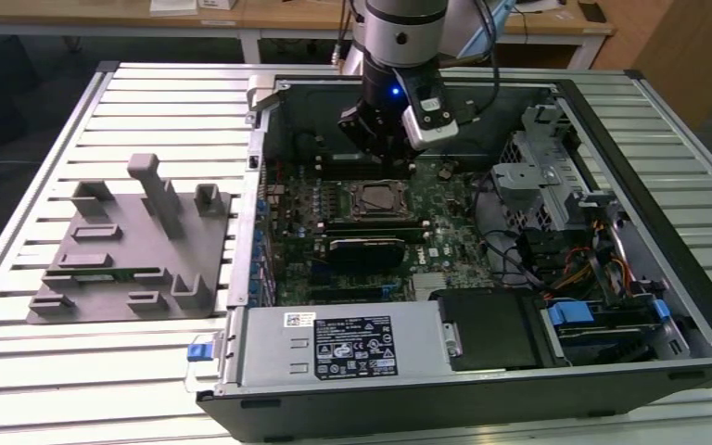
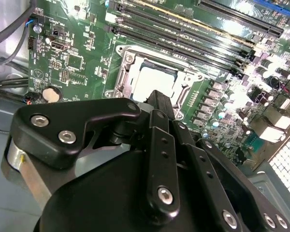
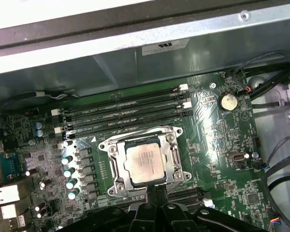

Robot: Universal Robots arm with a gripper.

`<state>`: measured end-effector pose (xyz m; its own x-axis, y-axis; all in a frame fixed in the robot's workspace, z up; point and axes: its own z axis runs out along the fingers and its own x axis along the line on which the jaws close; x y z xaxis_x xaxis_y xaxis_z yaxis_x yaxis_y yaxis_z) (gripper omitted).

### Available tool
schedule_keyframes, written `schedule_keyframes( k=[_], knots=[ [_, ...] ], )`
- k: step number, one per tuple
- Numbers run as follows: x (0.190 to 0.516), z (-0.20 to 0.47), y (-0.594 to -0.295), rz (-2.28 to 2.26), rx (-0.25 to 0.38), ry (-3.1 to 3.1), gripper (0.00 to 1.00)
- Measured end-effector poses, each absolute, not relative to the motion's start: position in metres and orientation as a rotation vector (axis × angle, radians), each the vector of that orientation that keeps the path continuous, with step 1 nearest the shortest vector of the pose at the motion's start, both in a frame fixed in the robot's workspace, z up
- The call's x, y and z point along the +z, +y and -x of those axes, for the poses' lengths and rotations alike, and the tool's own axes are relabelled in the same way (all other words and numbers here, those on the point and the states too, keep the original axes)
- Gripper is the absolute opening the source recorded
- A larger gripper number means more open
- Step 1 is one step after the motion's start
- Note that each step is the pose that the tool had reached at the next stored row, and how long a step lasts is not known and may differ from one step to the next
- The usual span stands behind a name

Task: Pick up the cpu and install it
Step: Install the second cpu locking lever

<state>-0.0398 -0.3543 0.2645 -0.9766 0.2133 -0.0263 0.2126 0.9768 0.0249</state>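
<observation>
1. The cpu (image 3: 146, 163) already lies flat inside the motherboard socket (image 3: 117, 159); its seating looks done, as far as can be judged.
2. The gripper (image 3: 152, 189) hangs just beside the socket, its fingers (image 2: 157, 104) pressed together and holding nothing.
3. The chip is a small square with a shiny silver top plate; the socket frame around it is dull stamped metal.
4. The green motherboard (image 1: 449, 227) sits in an open black computer case (image 1: 703, 306) on a ribbed metal surface (image 1: 34, 371), near a grey plastic fixture (image 1: 127, 246).

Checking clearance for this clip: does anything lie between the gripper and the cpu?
Nothing. In the first wrist view the gripper hangs close above the cpu, which sits in the socket; the stretch between is bare.
</observation>
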Motion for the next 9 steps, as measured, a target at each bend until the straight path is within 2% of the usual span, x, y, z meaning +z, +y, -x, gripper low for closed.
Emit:
schedule_keyframes(
  k=[9],
  knots=[
    [0.2645, 0.0397, -0.3605, -0.333, 0.034, 3.095, 0.11]
  ],
)
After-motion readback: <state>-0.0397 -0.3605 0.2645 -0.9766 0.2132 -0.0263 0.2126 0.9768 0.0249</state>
